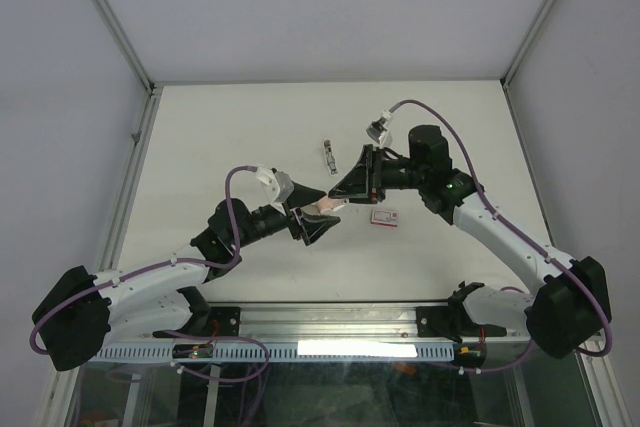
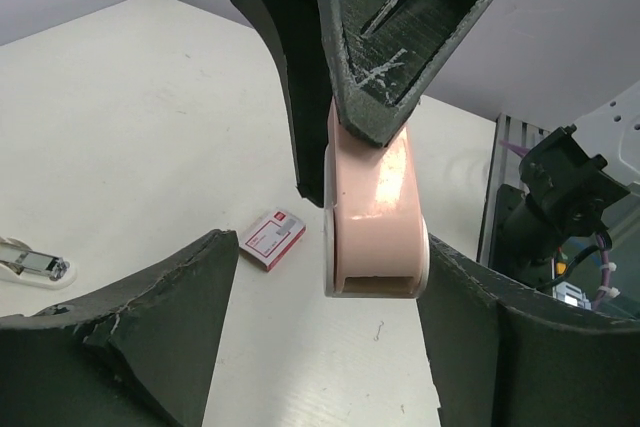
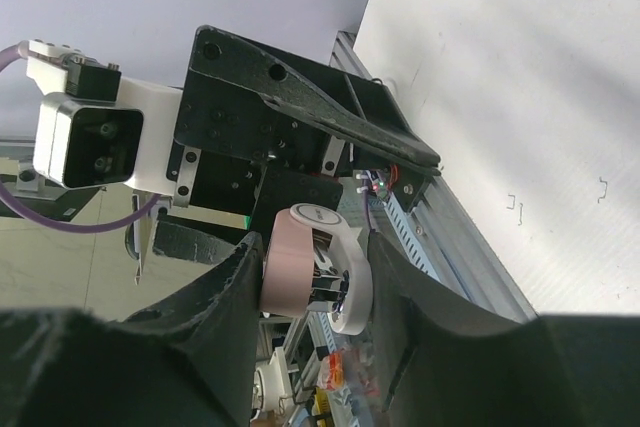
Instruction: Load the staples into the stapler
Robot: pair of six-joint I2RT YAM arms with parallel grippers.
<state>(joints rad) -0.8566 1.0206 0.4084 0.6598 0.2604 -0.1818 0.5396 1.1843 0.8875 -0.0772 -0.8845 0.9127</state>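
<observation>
The pale pink stapler (image 1: pixel 322 209) hangs in the air between the two grippers, above the table's middle. My right gripper (image 1: pixel 337 194) is shut on it; in the right wrist view the stapler (image 3: pixel 300 272) sits pinched between my fingers (image 3: pixel 215 297), its silvery metal parts facing the camera. My left gripper (image 1: pixel 314 224) is open around its free end. In the left wrist view the stapler's free end (image 2: pixel 375 237) reaches down between my wide-open left fingers (image 2: pixel 180 317) without touching them. A small red-and-white staple box (image 1: pixel 385 217) lies on the table, also in the left wrist view (image 2: pixel 272 239).
A small silvery-and-white piece (image 1: pixel 329 155) lies on the table behind the grippers, also in the left wrist view (image 2: pixel 30 265). A few loose staples (image 3: pixel 515 205) lie on the white tabletop. The aluminium rail (image 1: pixel 330 322) runs along the near edge.
</observation>
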